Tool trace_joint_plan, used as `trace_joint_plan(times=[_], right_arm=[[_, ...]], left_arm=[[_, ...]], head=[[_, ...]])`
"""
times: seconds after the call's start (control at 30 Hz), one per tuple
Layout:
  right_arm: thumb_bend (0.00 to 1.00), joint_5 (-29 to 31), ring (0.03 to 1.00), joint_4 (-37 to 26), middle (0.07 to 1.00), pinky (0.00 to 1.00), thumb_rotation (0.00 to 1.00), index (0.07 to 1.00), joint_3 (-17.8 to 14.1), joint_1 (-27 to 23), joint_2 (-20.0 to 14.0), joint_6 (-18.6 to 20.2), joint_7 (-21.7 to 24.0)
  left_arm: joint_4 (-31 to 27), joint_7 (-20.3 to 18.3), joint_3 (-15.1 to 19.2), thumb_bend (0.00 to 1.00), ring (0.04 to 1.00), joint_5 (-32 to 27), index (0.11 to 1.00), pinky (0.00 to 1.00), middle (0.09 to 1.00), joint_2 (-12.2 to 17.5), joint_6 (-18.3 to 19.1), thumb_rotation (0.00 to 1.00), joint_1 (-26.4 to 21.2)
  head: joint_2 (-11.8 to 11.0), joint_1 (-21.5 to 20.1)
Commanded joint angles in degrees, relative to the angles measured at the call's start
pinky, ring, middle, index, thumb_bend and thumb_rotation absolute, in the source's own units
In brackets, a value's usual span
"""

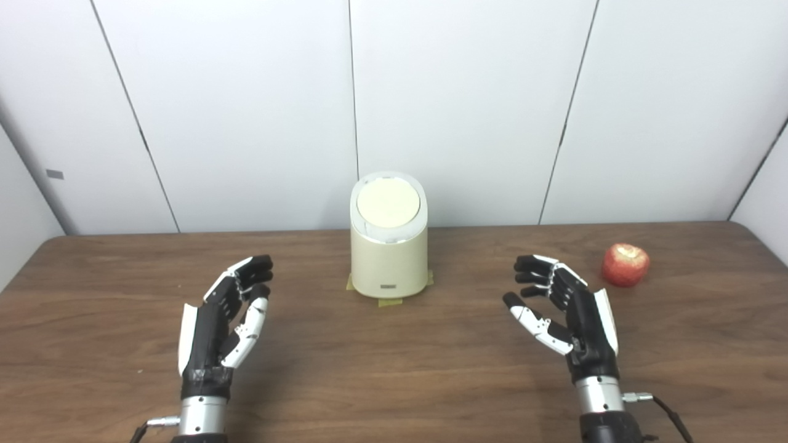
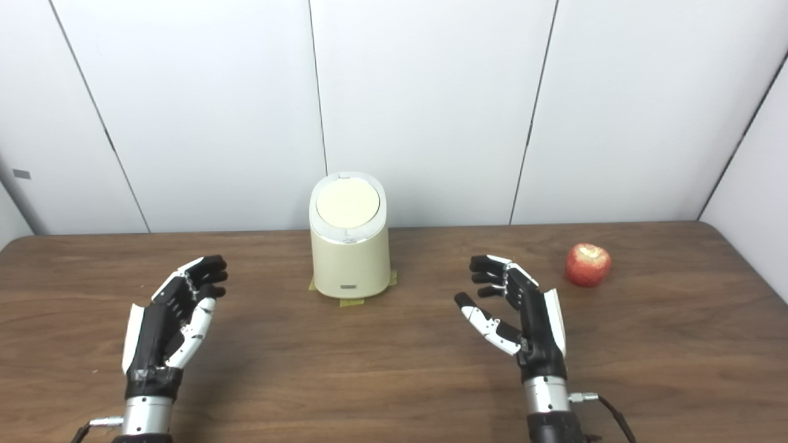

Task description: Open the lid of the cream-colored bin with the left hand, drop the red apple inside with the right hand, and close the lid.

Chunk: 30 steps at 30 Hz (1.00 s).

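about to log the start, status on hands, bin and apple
Left hand and right hand open, holding nothing, either side of the bin. Lid shut. Apple on table beyond the right hand. Nothing in the way.

Dark wood-grain tabletop [image 1: 394, 369] with rounded far corners, white panelled wall [image 1: 462, 92] behind with thin dark seams, small grey tag [image 1: 55, 174] on its left side

The table [image 1: 394, 369] looks like dark wood grain with a smooth, faintly shiny finish. The bin [image 1: 389, 264] appears to be matt cream plastic, its lid [image 1: 388, 202] ringed by a glossier white rim, and the apple [image 1: 625, 264] near the table's right edge has a dull, speckled red skin. Both the left hand [image 1: 225, 320] and the right hand [image 1: 563, 311] show black and white plastic shells over bare metal wrist cuffs.
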Motion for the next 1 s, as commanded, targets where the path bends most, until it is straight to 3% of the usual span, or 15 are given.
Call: trace_joint_plan(times=[0.0, 0.13, 0.43, 0.57, 0.67, 0.7, 0.77, 0.83, 0.97], right_arm=[[0.26, -0.4, 0.651, 0.3, 0.678, 0.55, 0.18, 0.667, -0.1, -1.1, 0.1, -1.4, -0.7], [0.26, -1.5, 0.653, 1.1, 0.678, 0.56, 0.22, 0.67, 0.1, -1.5, -0.2, -1.6, -1.1], [0.27, -1.6, 0.652, 1.2, 0.675, 0.55, 0.22, 0.666, 0.1, -1.4, -0.2, -1.4, -1.4], [0.27, -1.6, 0.647, 0.8, 0.673, 0.55, 0.22, 0.665, 0.2, -1.3, 0.0, -1.2, -1.5], [0.27, -1.1, 0.653, 0.9, 0.676, 0.56, 0.22, 0.662, 0.1, -1.3, 0.2, -1.3, -1.5], [0.27, -1.0, 0.656, 1.1, 0.677, 0.56, 0.22, 0.662, 0.2, -1.3, 0.2, -1.6, -1.5], [0.27, -1.3, 0.652, 1.3, 0.672, 0.55, 0.22, 0.659, 0.3, -1.4, 0.1, -1.8, -1.6], [0.26, -1.8, 0.649, 1.4, 0.67, 0.55, 0.22, 0.658, 0.4, -1.5, -0.1, -2.1, -1.8], [0.26, -2.2, 0.645, 1.6, 0.667, 0.54, 0.23, 0.658, 0.6, -1.6, -0.2, -2.2, -2.0]], left_arm=[[2.3, 0.1, 0.3, 0.27, 0.76, 0.7, 0.768, 0.7, 0.774, 0.6, -0.9, 0.45, 0.6], [1.2, 0.6, 0.7, 0.31, 0.793, 1.7, 0.806, 0.73, 0.808, 0.8, 0.6, 0.56, -0.4], [-4.0, 1.8, 0.8, 0.54, 0.806, 5.3, 0.806, 0.73, 0.813, -0.5, 9.7, 0.54, -6.4], [-5.8, 2.4, 0.1, 0.59, 0.829, 8.5, 0.817, 0.76, 0.83, -1.6, 16.4, 0.53, -12.0], [-6.6, -1.4, -1.7, 0.79, 0.883, 8.4, 0.88, 0.82, 0.886, -0.7, 23.8, 0.46, -16.9], [-7.0, -3.1, -2.8, 0.88, 0.927, 9.1, 0.927, 0.86, 0.927, -0.1, 27.8, 0.46, -18.6], [-7.8, -5.2, -4.6, 0.97, 0.981, 10.8, 0.981, 0.95, 0.981, 0.8, 34.2, 0.48, -21.1], [-7.5, -6.4, -6.8, 1.0, 0.997, 13.5, 0.997, 0.98, 0.997, 1.2, 40.2, 0.46, -24.7], [-5.7, -7.1, -8.7, 1.0, 1.0, 16.4, 1.0, 1.0, 1.0, 1.3, 45.4, 0.41, -28.9]], head=[[-0.2, 0.0], [-0.5, 0.2], [-0.6, 0.2], [-0.3, 0.0], [-0.3, -0.1], [-0.3, -0.1], [-0.2, -0.1], [-0.2, -0.1], [-0.2, -0.1]])
